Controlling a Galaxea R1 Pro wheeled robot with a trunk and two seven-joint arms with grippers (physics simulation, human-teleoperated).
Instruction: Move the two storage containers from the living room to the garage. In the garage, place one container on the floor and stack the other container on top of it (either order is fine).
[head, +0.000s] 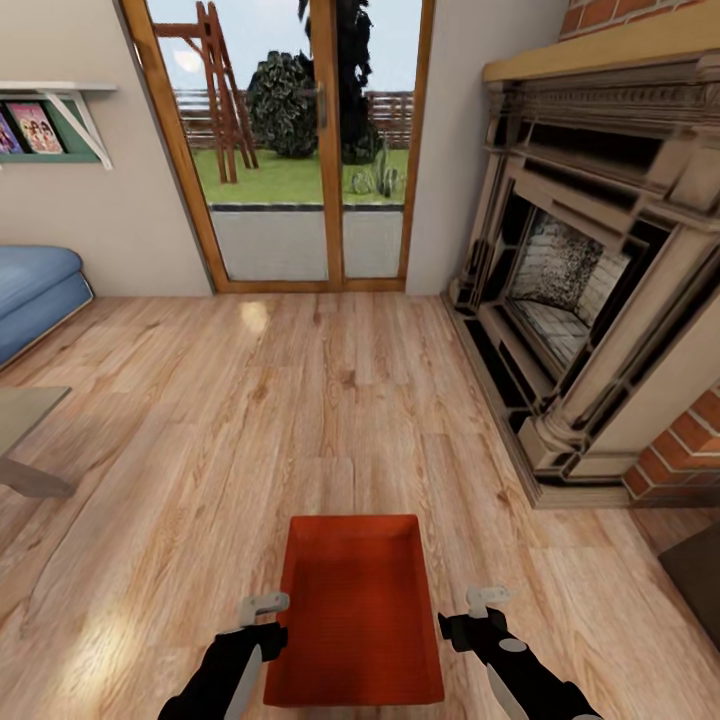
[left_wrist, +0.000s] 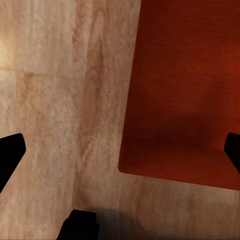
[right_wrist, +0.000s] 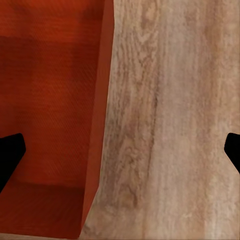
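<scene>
Looking from the head, a bin (head: 355, 610) is lying on the plank floor (head: 200, 430) between both grippers. Left gripper (left_wrist: 120, 150) fingers are standing apart over the bin's wall; right gripper (right_wrist: 120, 152) fingers likewise. Each should be straddling its wall squarely before closing.

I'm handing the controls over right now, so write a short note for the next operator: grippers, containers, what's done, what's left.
Left gripper: open, beside the left wall of the storage container, not gripping.
Right gripper: open, beside its right wall, apart from it.
Container: one orange-red bin, empty, on the wood plank floor of the living room, directly in front of the robot, near the fireplace and glass door.
Done: nothing moved to the garage so far.
Left: grasp this bin, carry it out, fetch the second, stack them.
</scene>
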